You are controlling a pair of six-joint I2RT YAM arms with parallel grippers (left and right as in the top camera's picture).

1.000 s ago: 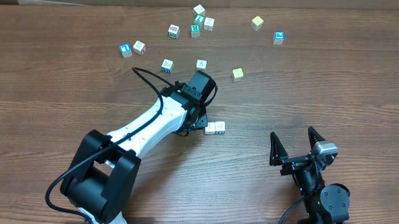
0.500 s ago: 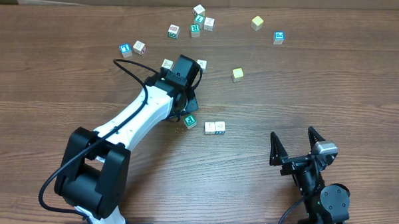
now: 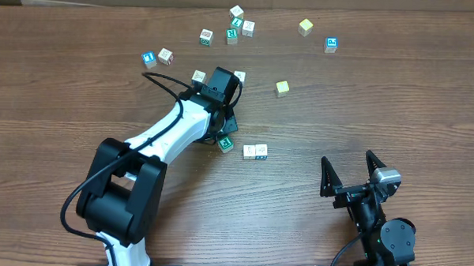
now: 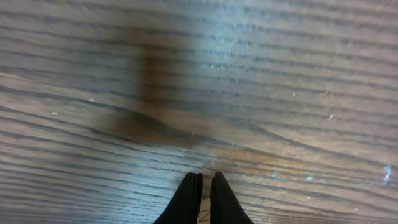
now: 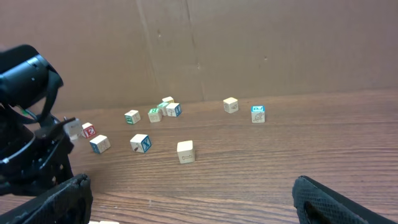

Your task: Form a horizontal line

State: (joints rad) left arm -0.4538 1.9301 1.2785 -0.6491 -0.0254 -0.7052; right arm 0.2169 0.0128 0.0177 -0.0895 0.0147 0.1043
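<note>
The line point(image 3: 255, 152) so far is two cubes touching edge to edge on the counter point(image 3: 412, 100), in front of the loose cubes point(image 3: 282, 88). A green cube point(image 3: 225, 144) sits just off its left end, turned askew and, as far as I can tell, not quite touching. My left end effector point(image 3: 224, 129) is pinched closed and empty; its wrist view shows only bare wood past the tips point(image 4: 203, 176). It hangs just behind the green cube, with the line a little to the right. I judge I'm mid-step on the third cube. Next I'd nudge it square and flush against the pair without knocking them. The right end effector point(image 3: 349, 164) sits spread wide, well apart.
</note>
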